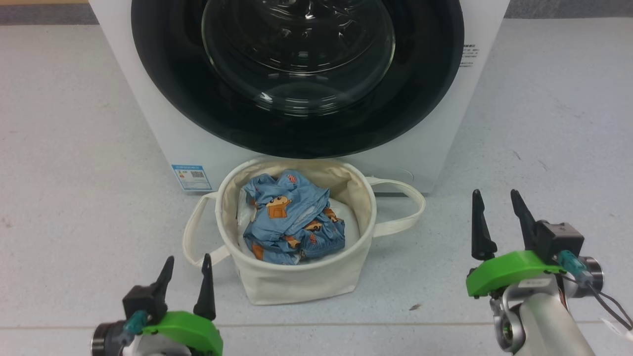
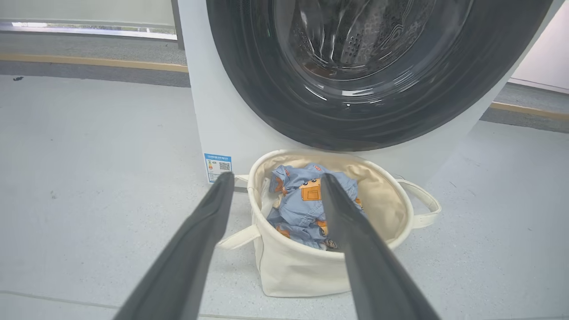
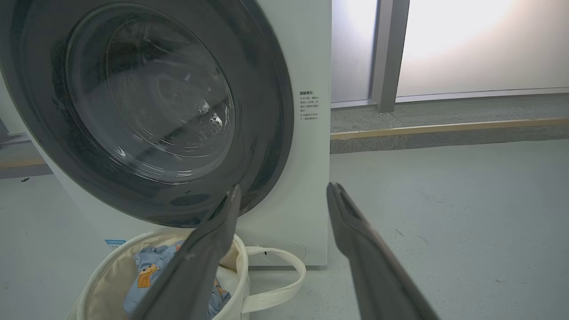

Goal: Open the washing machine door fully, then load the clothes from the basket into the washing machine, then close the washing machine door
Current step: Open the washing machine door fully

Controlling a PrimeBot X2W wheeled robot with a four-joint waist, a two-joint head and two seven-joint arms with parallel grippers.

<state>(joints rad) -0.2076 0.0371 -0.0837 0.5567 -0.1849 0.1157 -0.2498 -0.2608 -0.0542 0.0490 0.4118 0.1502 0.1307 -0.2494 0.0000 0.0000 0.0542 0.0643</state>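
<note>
The white washing machine [image 1: 148,113] stands ahead with its round black-rimmed washing machine door [image 1: 296,79] shut flush against the front. On the floor in front of it sits the cream basket [image 1: 296,282], holding the light-blue clothes [image 1: 292,222] with orange cartoon animals. Low at the left, my left gripper [image 1: 187,267] is open and empty, short of the basket's left handle. My right gripper [image 1: 496,200] is open and empty too, off to the basket's right. The left wrist view looks at the clothes [image 2: 298,204] between my fingers; the right wrist view faces the door [image 3: 146,111].
A white bundle [image 1: 346,215] lies under the clothes in the basket. Pale grey floor [image 1: 544,148] spreads on both sides of the machine. A raised kerb with a yellow strip [image 3: 444,129] and a frosted wall run behind, to the right.
</note>
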